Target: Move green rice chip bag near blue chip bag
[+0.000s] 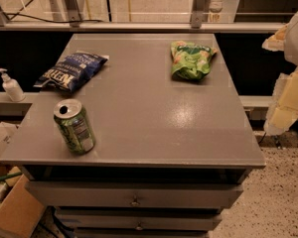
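The green rice chip bag (190, 60) lies flat at the far right of the grey cabinet top (154, 113). The blue chip bag (72, 70) lies at the far left of the same top, its white lettering facing up. The two bags are well apart, with bare top between them. My gripper (289, 95) shows as pale cream parts at the right edge of the view, off the cabinet's right side and to the right of the green bag. It touches nothing.
A green soda can (74, 126) stands upright near the front left corner. A white pump bottle (10, 85) stands on a ledge left of the cabinet. Drawers (135, 196) are below the top. A rail runs along the back.
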Tool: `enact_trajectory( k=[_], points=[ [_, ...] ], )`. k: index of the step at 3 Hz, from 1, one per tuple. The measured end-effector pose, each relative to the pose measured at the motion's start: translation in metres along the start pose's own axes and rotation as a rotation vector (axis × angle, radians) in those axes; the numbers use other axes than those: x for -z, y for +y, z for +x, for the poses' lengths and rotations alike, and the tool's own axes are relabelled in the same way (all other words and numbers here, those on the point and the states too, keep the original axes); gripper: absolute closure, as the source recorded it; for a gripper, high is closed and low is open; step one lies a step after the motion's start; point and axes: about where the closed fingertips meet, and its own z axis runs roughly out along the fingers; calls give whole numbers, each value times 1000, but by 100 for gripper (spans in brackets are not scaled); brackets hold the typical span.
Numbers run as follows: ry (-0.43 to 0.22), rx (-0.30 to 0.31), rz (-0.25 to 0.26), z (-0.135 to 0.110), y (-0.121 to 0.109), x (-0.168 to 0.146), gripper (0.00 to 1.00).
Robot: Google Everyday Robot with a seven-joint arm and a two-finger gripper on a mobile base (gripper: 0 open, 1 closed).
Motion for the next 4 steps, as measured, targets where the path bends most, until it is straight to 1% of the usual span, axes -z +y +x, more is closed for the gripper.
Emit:
enact_trajectory(
  k=[1,2,3,4],
  points=[
    [0,0,0,0,0,0,0],
    [-23,5,45,-3,-10,-7,0],
    [-71,1,122,-8,-37,-30,0],
    [-148,-43,163,-18,-75,-56,0]
  ],
)
